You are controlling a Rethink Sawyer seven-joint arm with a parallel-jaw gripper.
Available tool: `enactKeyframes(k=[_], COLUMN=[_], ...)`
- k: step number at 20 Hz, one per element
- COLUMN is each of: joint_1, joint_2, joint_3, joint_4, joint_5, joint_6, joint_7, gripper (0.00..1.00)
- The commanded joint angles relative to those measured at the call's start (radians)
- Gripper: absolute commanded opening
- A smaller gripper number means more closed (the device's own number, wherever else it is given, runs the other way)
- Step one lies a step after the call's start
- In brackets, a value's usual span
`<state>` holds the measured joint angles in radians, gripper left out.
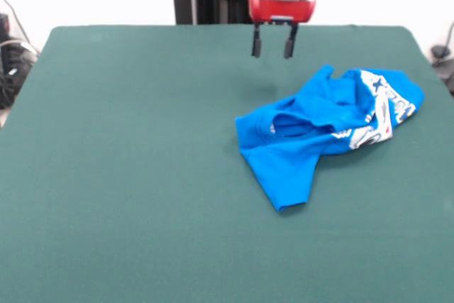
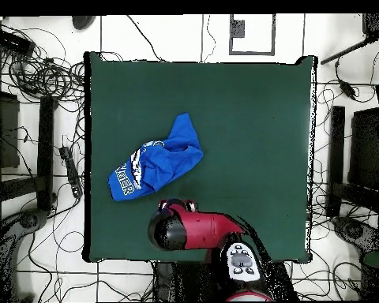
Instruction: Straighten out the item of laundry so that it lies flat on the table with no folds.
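On felt table (image 1: pixel 142 175) | crumpled, folded blue T-shirt (image 1: pixel 312 133) | gripper (image 1: pixel 274 49) parted

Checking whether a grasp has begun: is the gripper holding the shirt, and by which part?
Nothing is held. The gripper hangs open above the table, apart from the crumpled blue shirt.

Crumpled blue T-shirt (image 1: pixel 323 129) on green table (image 1: pixel 128 175), R side; gripper (image 1: pixel 274 49) above, jaws apart, empty.

the blue t-shirt (image 1: pixel 305 140) lies crumpled and folded over itself on the green table (image 1: pixel 128 161). its white print shows only along one bunched edge.
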<state>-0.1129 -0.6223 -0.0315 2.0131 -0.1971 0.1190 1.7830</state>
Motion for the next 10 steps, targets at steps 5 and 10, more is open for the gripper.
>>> enactKeyframes(k=[5, 10], joint_1=[0.064, 0.088], joint_2=[0.052, 0.055], joint_3=[0.107, 0.105], joint_4=[0.011, 0.007], joint_5=[0.11, 0.138], joint_6=[-0.031, -0.035], joint_7=[0.23, 0.236], gripper=[1.0, 1.0])
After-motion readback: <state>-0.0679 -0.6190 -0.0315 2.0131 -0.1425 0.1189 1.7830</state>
